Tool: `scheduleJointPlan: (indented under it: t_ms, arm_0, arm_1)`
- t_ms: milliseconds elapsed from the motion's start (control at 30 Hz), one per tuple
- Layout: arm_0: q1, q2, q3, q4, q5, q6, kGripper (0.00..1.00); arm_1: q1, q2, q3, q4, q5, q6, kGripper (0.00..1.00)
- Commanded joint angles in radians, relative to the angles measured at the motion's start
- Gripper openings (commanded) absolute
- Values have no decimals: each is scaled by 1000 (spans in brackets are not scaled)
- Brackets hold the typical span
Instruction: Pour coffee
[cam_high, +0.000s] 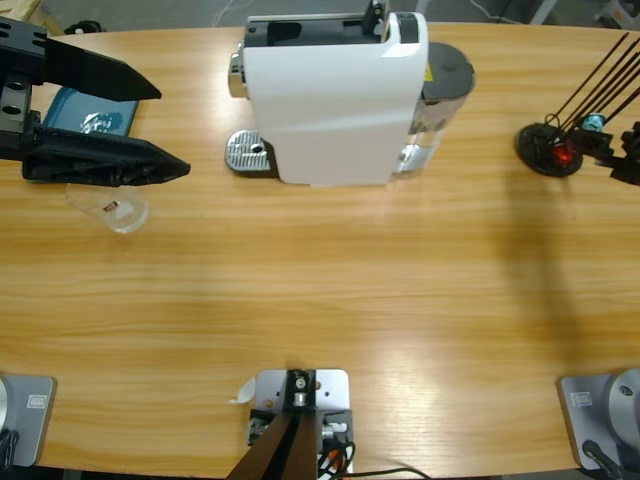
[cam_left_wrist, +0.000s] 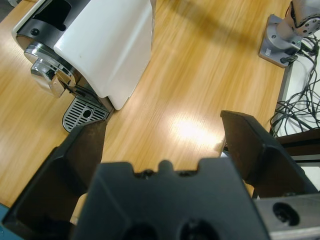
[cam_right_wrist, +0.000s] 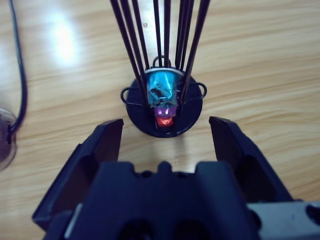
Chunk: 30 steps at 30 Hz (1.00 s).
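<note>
My left claw (cam_high: 175, 130) hangs spread wide with nothing in it, at nine o'clock on the long wooden table (cam_high: 330, 300). Just under its tips, toward six o'clock, stands the clear thin-walled plastic cup (cam_high: 112, 209), upright and seemingly empty. I judge it light, slick and easy to crush, so I would close gently around its middle, never the rim. The boxy white coffee machine (cam_high: 335, 100) sits at twelve o'clock, its perforated metal drip tray (cam_left_wrist: 84, 114) free beneath the chrome spout (cam_left_wrist: 50, 77); it looks heavy and should stay put. My right claw (cam_right_wrist: 165, 130) is likewise spread and empty at three o'clock, facing a black wire capsule rack (cam_right_wrist: 164, 107) holding a shiny blue foil capsule (cam_right_wrist: 162, 90), a small rigid thing to pinch by its sides.
</note>
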Motion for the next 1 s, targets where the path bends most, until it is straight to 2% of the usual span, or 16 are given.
scheduleJointPlan:
  t_ms: [33, 100, 233, 833, 867, 900, 967, 1000]
  arm_0:
    - [-9, 45, 34, 11, 12, 0, 1000]
    - [-7, 48, 30, 11, 12, 0, 1000]
    - [-7, 52, 23, 11, 12, 2, 1000]
    - [-7, 52, 22, 12, 12, 0, 1000]
    - [-7, 53, 22, 12, 11, 0, 1000]
    - [-7, 53, 21, 11, 10, 0, 1000]
    - [-7, 55, 23, 12, 10, 0, 1000]
    - [-7, 55, 24, 12, 10, 0, 1000]
  arm_1:
    - [-57, 53, 25, -56, 22, -46, 757]
    - [-70, 56, 25, -68, 31, -54, 750]
    - [-82, 81, 26, -95, 54, -67, 665]
    - [-107, 102, 17, -127, 65, -85, 623]
    - [-106, 104, 16, -127, 67, -85, 594]
    - [-108, 106, 15, -127, 70, -85, 494]
    - [-107, 108, 12, -127, 79, -86, 439]
    - [-108, 109, 10, -127, 81, -86, 327]
